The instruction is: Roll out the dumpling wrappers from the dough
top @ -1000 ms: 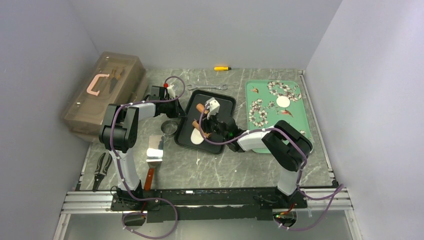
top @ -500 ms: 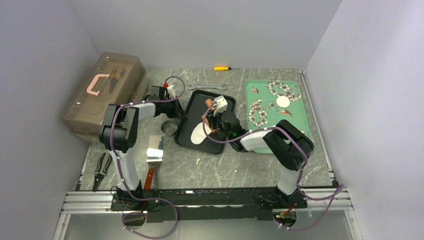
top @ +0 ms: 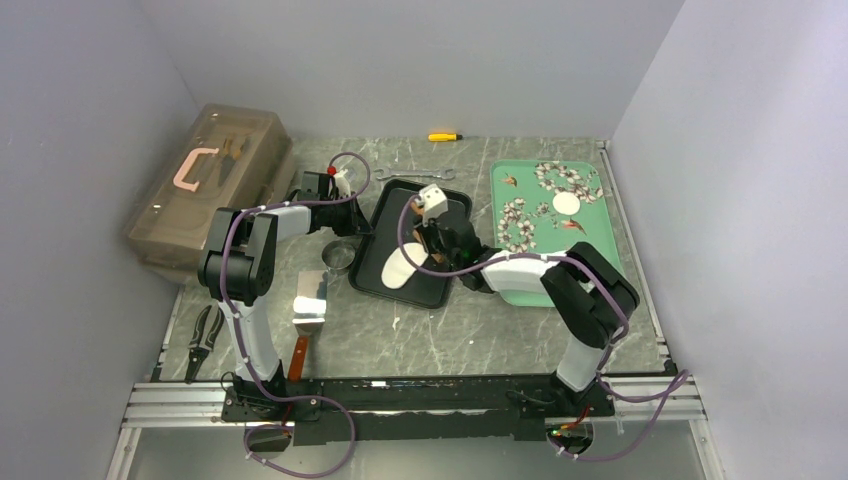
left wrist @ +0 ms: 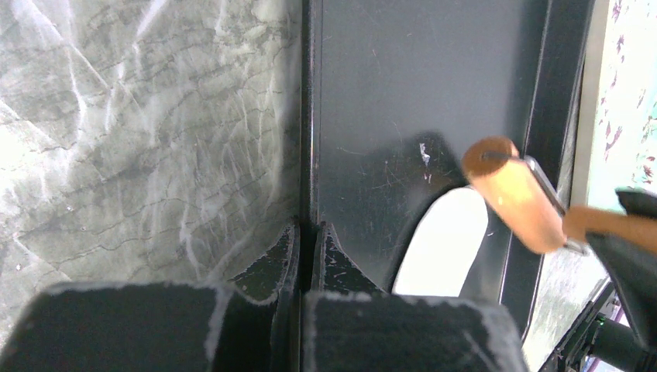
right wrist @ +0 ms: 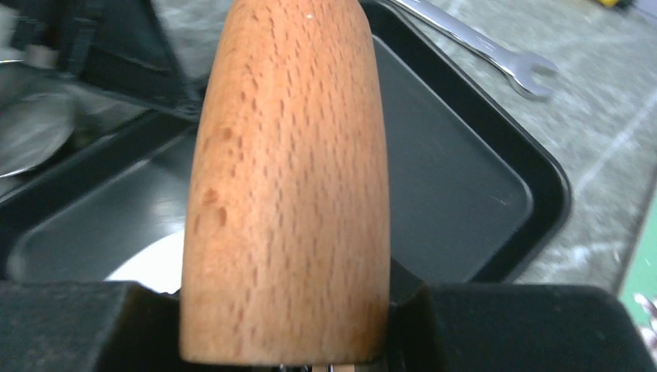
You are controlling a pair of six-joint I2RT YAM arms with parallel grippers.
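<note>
Here, the dough [top: 398, 268] lies as a flattened white oval in the lower-left corner of the black tray [top: 455, 205], long axis slanting lower left to upper right. It looks soft and tearable, better rolled than pinched. Beyond it the right pincer [top: 432, 245] grips the wooden roller [right wrist: 287, 178], and the left pincer [left wrist: 306, 256] clamps the tray's rim.

This is a robotics lab test cell. Plain grey panel walls [top: 400, 60] box in a marble-patterned desk [top: 480, 330] on three sides. At six o'clock an aluminium rail [top: 170, 405] carries two cabled arms, the left arm [top: 245, 270] and the right arm [top: 590, 290]. A translucent toolbox [top: 200, 190] sits at ten o'clock, pliers [top: 205, 340] at eight, and a wrench [top: 415, 175] and yellow screwdriver [top: 444, 136] toward twelve.
</note>
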